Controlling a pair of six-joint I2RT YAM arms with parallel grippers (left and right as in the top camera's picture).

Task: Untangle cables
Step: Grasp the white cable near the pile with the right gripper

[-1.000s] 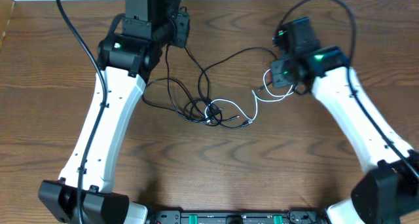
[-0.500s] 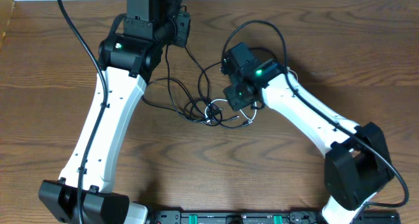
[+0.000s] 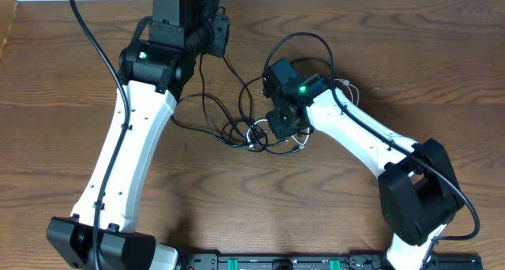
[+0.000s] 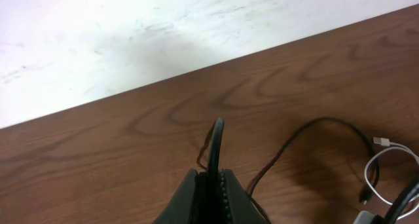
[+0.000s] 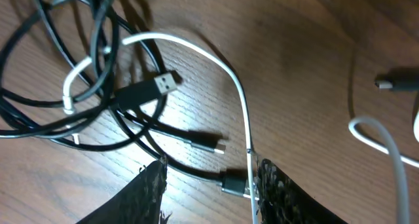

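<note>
The cables lie as a black tangle (image 3: 241,132) at mid-table, with a white cable (image 3: 298,141) looped through it. My left gripper (image 3: 215,35) is at the far edge, shut on a black cable (image 4: 217,142) that rises from its jaws (image 4: 213,178). My right gripper (image 3: 282,125) hangs low over the tangle's right side. In the right wrist view it is open (image 5: 211,166). A black plug (image 5: 232,183) and the white cable (image 5: 243,112) lie between its fingers, and the white strand runs against the right finger (image 5: 278,188). A black USB plug (image 5: 160,85) lies ahead.
A pale wall (image 4: 131,34) borders the table's far edge. A white plug end (image 4: 383,142) and white loop (image 5: 386,142) lie right of the tangle. A black cable end (image 5: 399,83) rests farther right. The arms' bases (image 3: 102,242) stand at the near edge.
My right arm has swung left from the table's right side to just over the tangle and has settled lower there. The left arm has not moved.
</note>
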